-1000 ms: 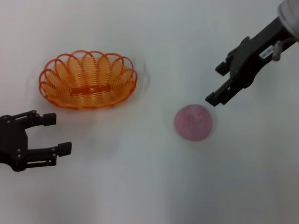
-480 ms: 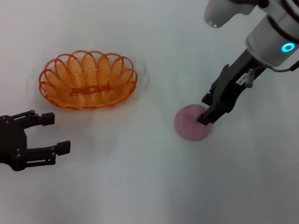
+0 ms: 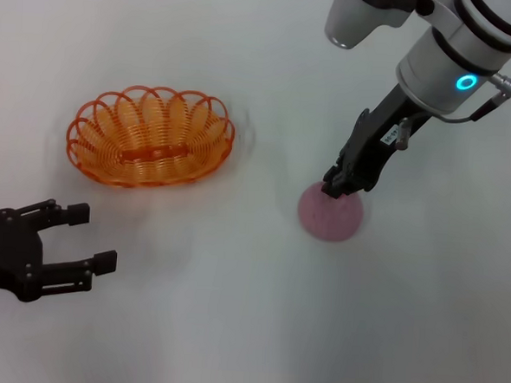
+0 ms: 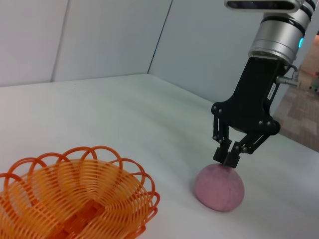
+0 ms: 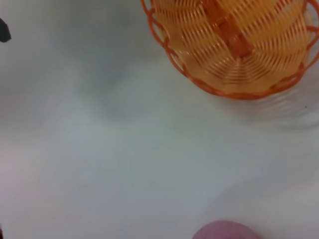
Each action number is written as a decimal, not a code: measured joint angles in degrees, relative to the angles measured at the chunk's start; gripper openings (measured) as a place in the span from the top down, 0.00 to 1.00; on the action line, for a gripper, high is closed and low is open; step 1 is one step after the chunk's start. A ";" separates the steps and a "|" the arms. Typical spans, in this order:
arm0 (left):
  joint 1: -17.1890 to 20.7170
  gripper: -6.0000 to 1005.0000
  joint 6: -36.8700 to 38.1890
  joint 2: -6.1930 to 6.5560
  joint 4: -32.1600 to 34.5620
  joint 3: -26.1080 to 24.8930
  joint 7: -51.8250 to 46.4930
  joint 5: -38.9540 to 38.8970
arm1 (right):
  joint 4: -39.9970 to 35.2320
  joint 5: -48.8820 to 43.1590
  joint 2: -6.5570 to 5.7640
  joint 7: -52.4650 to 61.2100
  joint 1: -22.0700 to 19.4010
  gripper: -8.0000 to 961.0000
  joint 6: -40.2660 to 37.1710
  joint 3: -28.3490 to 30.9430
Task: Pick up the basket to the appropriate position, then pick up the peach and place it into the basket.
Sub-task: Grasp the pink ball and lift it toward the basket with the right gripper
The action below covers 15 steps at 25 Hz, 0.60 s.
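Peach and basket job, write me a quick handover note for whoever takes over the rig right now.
Right claw: down on top of the peach, tips touching its upper side, close together; no firm grip visible, so treat the peach as not yet held.
Left claw: open, empty, parked low near the table's front, short of the basket.
Peach: on the table, to the right of the basket, well apart from it.
Basket: upright on the table, empty.
Done: nothing is in the basket.
Left: secure the peach, lift it, carry it over and set it in the basket.
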 joint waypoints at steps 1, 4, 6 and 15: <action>0.04 0.13 0.00 -0.01 0.00 0.00 0.00 0.00 | 0.03 -0.02 0.04 0.06 0.05 0.68 -0.03 -0.34; 0.31 0.13 0.00 -0.02 0.01 0.00 0.01 0.03 | 0.13 -0.10 0.15 0.46 0.12 0.75 -0.06 -1.32; 0.52 0.13 0.00 -0.02 0.02 0.01 0.02 0.04 | 0.43 -0.18 0.16 0.76 0.12 0.79 0.06 -1.68; 0.67 0.13 -0.02 -0.02 0.02 -0.07 0.02 1.08 | 0.69 0.07 0.11 0.92 -0.16 0.94 0.18 -1.94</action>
